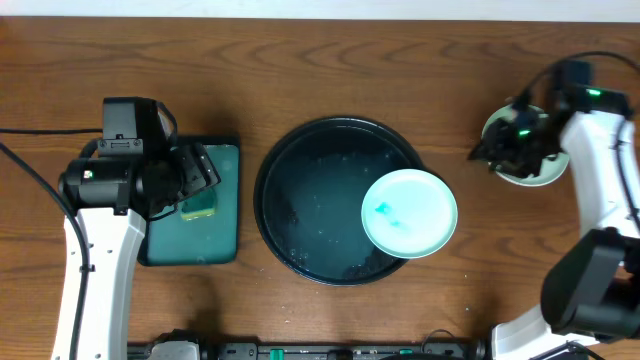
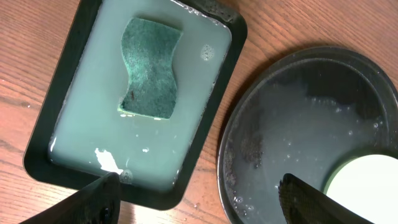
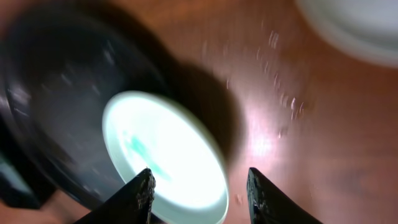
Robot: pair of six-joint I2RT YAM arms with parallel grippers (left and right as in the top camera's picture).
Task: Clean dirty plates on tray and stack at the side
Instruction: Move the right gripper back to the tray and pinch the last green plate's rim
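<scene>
This looks like a robotics lab bench, not a real kitchen. On a bare wooden table (image 1: 300,40), one white robot arm (image 1: 95,250) stands at the left and another arm (image 1: 598,160) at the right. Black cables (image 1: 40,132) trail across. Between the arms, washing-up is staged: a sponge (image 2: 149,68) in a dish (image 2: 40,155) of cloudy water and a round black tray (image 1: 300,170).

From above, my right hand (image 1: 490,150) hides most of the stacked plates (image 1: 535,178) under it. Its wrist view is blurred: the smeared plate (image 3: 165,155) beyond my fingertips looks soft, and the picture's far corner cuts off the stack.
</scene>
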